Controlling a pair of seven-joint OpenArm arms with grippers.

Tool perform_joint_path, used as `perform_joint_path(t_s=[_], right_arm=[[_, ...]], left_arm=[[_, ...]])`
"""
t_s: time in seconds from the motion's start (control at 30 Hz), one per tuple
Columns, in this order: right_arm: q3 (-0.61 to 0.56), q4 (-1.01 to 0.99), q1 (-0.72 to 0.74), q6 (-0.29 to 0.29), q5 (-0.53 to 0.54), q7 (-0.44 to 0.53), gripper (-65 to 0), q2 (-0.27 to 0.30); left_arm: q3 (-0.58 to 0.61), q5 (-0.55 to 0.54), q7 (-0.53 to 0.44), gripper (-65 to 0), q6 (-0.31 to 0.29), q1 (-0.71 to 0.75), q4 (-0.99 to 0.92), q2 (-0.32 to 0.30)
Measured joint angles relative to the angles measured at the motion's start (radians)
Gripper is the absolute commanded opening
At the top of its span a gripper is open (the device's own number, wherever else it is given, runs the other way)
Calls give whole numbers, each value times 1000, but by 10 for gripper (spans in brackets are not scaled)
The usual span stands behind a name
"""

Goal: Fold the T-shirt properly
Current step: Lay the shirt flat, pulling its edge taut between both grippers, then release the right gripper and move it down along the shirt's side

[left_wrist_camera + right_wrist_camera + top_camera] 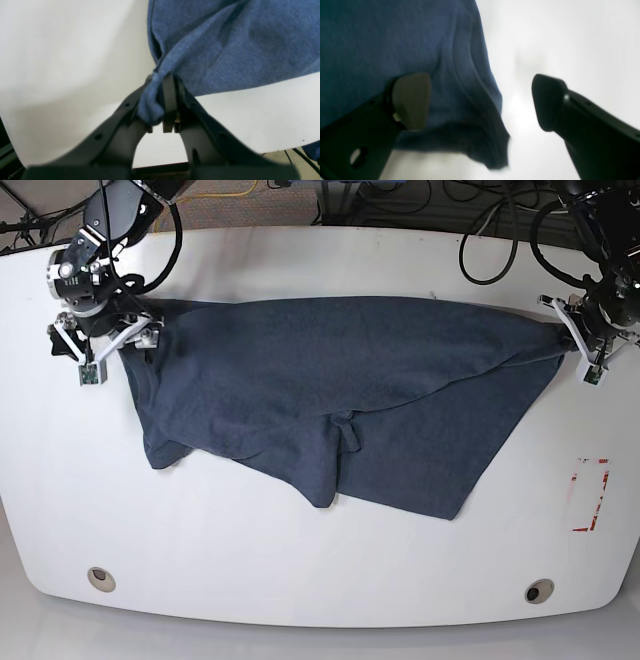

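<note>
Pinching a bunched corner of the T-shirt (330, 400), left fingers (167, 100) clenched on cloth | right fingers (480, 105) spread wide, shirt edge lying loose between | shirt sprawled across white desk (300, 560), front half bare

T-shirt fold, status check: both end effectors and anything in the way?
Left end effector shut on dark slate-blue cotton T-shirt. Right end effector open, straddling shirt edge. Shirt spread, rumpled, unfolded on white table. Nothing obstructing.

Robotics lab: white table (300, 560), loose cables (490, 240), floor behind.
</note>
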Motion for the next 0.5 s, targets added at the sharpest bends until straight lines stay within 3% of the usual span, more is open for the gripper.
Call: perform_joint_path(t_s=[0.17, 0.33, 0.5], right_arm=[[-112, -66, 45, 5, 10, 3, -36, 31], [-146, -180, 132, 5, -1, 6, -36, 61], [-166, -310, 210, 0, -3, 89, -36, 105]], left_arm=[[0, -1, 0, -650, 0, 0, 0, 0], [1, 0, 0, -650, 0, 0, -1, 0], [3, -3, -1, -650, 0, -3, 0, 0]])
